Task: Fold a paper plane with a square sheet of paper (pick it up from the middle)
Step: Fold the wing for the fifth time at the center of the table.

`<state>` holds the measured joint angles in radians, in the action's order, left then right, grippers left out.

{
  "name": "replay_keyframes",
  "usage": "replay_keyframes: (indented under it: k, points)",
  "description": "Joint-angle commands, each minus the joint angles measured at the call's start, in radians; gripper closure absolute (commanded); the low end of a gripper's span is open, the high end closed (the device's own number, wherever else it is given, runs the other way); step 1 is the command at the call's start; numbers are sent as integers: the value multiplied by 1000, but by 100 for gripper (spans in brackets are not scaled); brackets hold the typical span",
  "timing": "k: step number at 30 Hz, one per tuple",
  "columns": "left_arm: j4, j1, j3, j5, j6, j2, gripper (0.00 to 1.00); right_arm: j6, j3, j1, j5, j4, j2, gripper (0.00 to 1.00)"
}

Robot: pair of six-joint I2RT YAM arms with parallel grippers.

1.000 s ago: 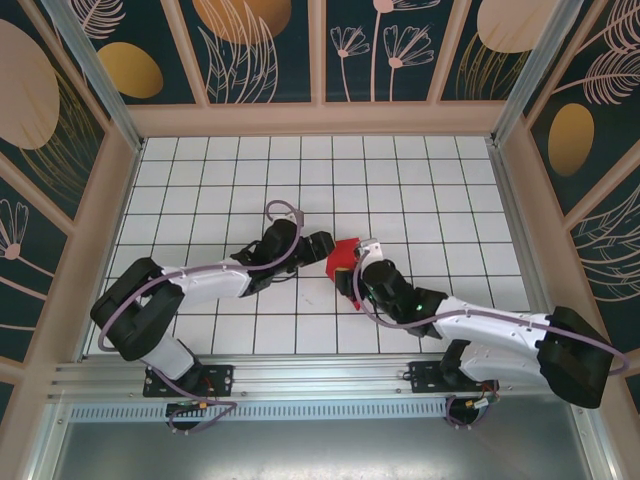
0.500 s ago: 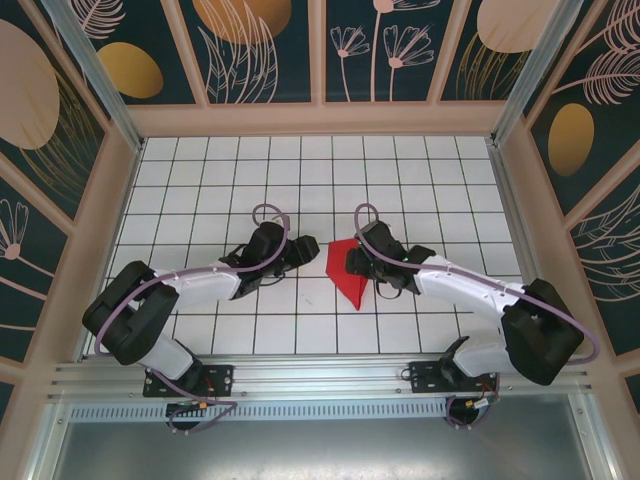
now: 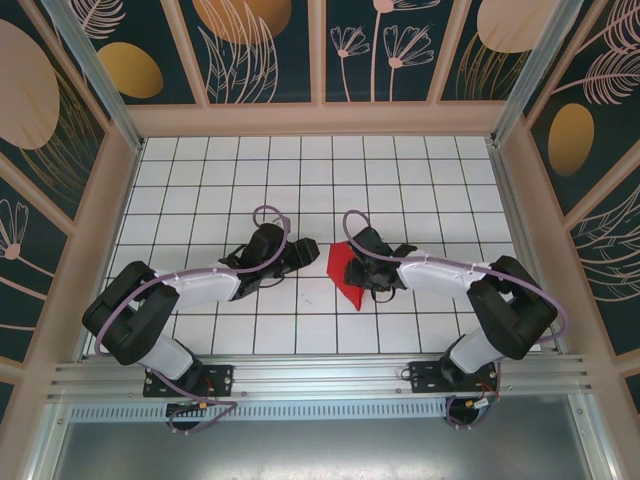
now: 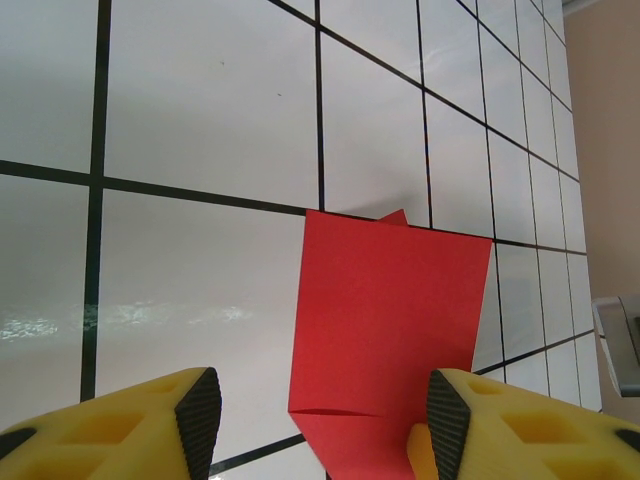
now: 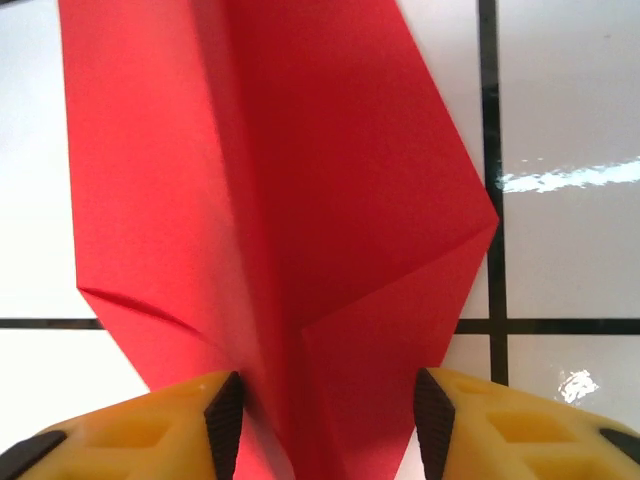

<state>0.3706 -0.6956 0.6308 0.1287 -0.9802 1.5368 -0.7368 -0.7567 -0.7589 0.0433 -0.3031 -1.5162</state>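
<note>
**A:** What's hidden or hard to read?

**B:** From above, the right arm covers the far right part of the bright red paper sheet [image 3: 342, 276], which is folded into a pointed wedge. In the right wrist view its broad end runs off the top. Its narrow end leaves the frame between the fingers. The left wrist view cuts off its lower edge. That view also has a pale grey part [image 4: 616, 340] at the right border, too cropped to name.

**A:** And the setting?

**B:** A white tiled bench [image 3: 200, 180] with black grid lines, glossy enough to show glare. Dark teal wall panels [image 3: 400, 70] with tan leaves and flowers stand in wooden frames on three sides. An aluminium rail [image 3: 320, 378] runs along the near edge by the arm bases.

**A:** The tools?

**B:** The left tool [image 4: 320, 418] has its yellow, black-padded fingers well apart and grasps nothing. Part of the sheet lies between them, and one finger overlaps its edge. The right tool [image 5: 328, 420] is also released, its fingers straddling the centre crease. I cannot tell whether its pads touch the paper.

**A:** Where's the sheet?

**B:** Flat near the bench's middle, between the two tools, with its point toward the near edge.
</note>
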Motion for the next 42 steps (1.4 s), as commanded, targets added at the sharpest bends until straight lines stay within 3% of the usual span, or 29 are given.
replay_keyframes:
  k: [1, 6, 8, 12, 21, 28, 35, 42]
  points:
    - [24, -1, -8, 19, 9, -5, 41, 1, -6, 9, -22, 56, 9, 55]
    - [28, -2, -13, 20, 8, -3, 41, 23, -4, 12, -25, 71, 7, 70]
    - [33, -2, -13, 27, 9, 3, 41, 34, 6, 19, -79, 103, 7, 79]
    - [40, -1, -16, 33, 7, -2, 41, 44, 55, 48, -208, 244, 34, 88]
    - [37, 0, -43, 15, 5, -52, 40, -3, 169, 83, -477, 598, 31, 88]
    - [62, -2, -81, 46, -15, -56, 39, -88, 332, 175, -645, 907, -40, 88]
    - [103, -4, -114, 80, -61, -48, 38, -120, 411, 260, -684, 989, -80, 87]
    - [96, -21, -82, 108, -80, -4, 38, -126, 422, 307, -700, 949, -139, 88]
